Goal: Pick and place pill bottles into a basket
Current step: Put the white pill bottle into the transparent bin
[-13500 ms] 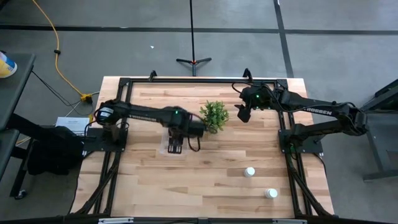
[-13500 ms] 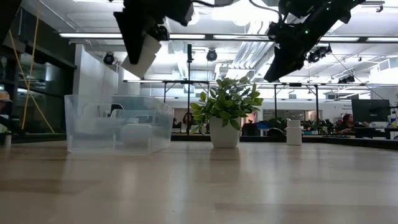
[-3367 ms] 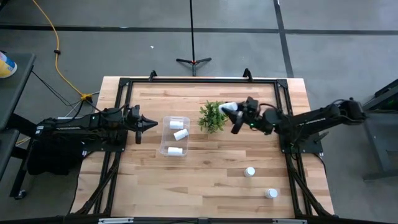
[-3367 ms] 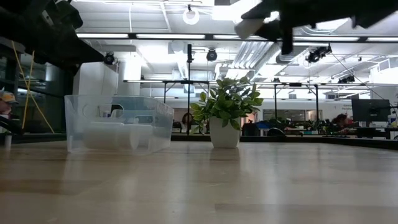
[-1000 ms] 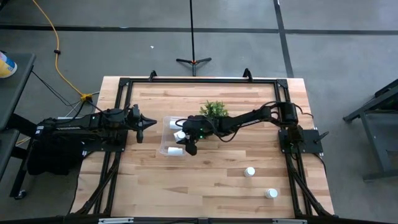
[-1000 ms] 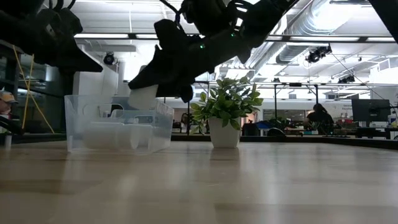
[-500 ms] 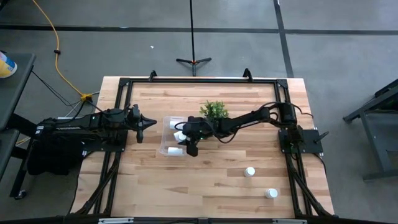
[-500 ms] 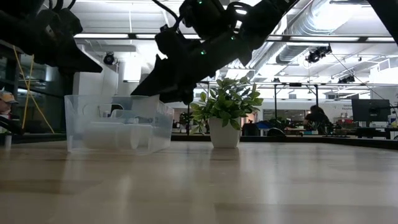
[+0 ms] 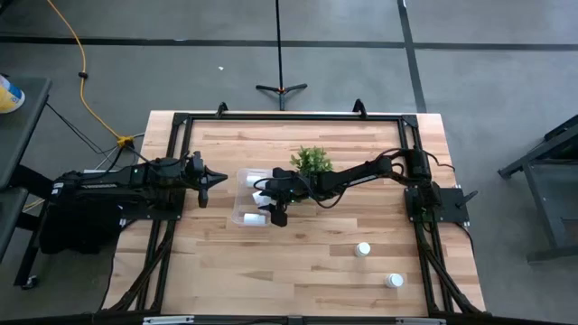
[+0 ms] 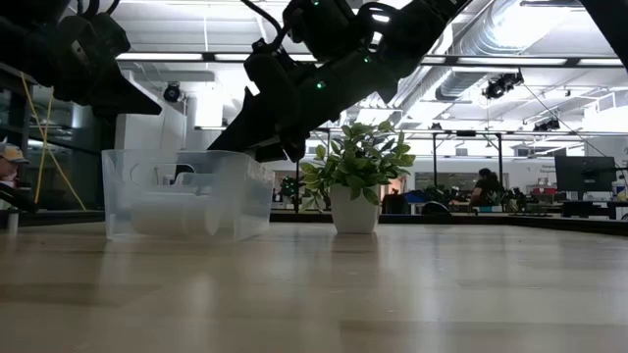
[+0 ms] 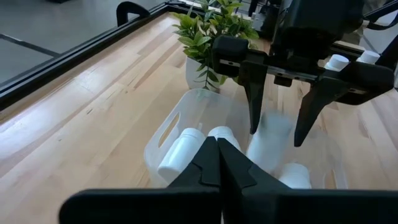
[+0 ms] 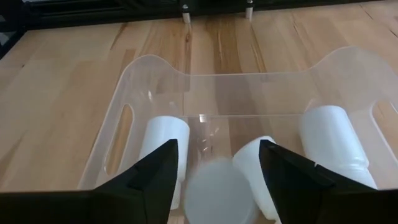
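Note:
The clear basket (image 9: 251, 199) stands left of the table's middle, with three white pill bottles (image 12: 163, 146) (image 12: 333, 146) (image 12: 260, 167) lying in it. My right gripper (image 11: 277, 137) hangs open over the basket, fingers slanting down to the left. A fourth pill bottle (image 12: 217, 190) shows blurred just below its fingertips, inside the basket walls and loose from them. Two more pill bottles (image 9: 363, 249) (image 9: 394, 281) stand upright on the table at the near right. My left gripper (image 9: 203, 177) is shut on nothing, just left of the basket and above the table.
A small green plant in a white pot (image 9: 312, 162) stands close to the basket's right far corner, under my right arm. A black frame (image 9: 289, 116) runs along the table's edges. Bare wood lies in front of the basket.
My right gripper has sunk a little over the basket and let go of the pill bottle it carried. The bottle, a second ago held slanting above the rim, now drops inside the basket.

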Controlling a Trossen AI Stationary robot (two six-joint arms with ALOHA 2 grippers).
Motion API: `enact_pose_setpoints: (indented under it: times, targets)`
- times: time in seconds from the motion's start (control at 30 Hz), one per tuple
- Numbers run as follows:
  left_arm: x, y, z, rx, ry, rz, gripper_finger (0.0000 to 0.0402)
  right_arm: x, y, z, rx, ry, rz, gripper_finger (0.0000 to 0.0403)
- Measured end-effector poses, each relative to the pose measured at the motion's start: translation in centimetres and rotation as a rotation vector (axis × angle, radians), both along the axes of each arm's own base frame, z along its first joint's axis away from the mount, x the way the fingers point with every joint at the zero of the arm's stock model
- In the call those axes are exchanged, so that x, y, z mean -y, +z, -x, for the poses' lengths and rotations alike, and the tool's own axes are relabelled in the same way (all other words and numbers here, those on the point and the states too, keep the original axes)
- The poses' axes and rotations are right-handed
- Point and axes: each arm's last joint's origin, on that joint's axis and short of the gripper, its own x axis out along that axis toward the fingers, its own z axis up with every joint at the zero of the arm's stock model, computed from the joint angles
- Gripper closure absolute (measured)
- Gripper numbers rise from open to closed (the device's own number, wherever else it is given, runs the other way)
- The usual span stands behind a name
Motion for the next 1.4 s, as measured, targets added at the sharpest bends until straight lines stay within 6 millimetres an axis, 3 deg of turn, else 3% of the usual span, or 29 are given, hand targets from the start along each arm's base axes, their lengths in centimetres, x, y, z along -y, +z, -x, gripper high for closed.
enact_pose_setpoints:
  times: [0.13,0.33,0.5,0.67,0.83,0.97,1.13,1.27,1.4]
  targets:
    - [0.0,0.0,0.0,-0.005,0.0,0.001,0.0379,0.0,0.0,0.0,0.0,0.0,0.0,0.0189]
    - [0.0,0.0,0.0,-0.005,0.0,0.0,0.0332,0.0,0.0,0.0,0.004,0.0,0.0,0.0205]
    - [0.0,0.0,0.0,-0.006,-0.002,-0.006,0.0364,0.2,0.7,-0.3,0.07,-0.005,0.0,0.0211]
    - [0.0,-0.1,0.0,-0.01,-0.003,-0.006,0.0381,0.5,3.1,-0.5,0.14,-0.014,-0.003,0.0204]
    - [0.0,-0.1,0.0,-0.015,-0.001,-0.001,0.034,0.5,6.1,-0.6,0.175,0.021,0.075,0.0181]
    - [0.0,-0.2,0.1,-0.025,-0.001,0.002,0.0337,0.6,7.9,0.0,0.072,0.023,0.136,0.0146]
    - [0.0,-0.4,0.2,-0.046,-0.002,0.003,0.0381,1.1,9.8,2.2,-0.174,0.01,0.137,0.0108]
    - [0.0,-0.4,0.2,-0.049,-0.001,0.004,0.0377,1.1,11.2,4.7,-0.365,-0.008,0.07,0.0101]
    - [0.0,-0.3,0.1,-0.038,0.003,0.002,0.0344,0.1,11.4,7.5,-0.578,0.004,0.008,0.01]
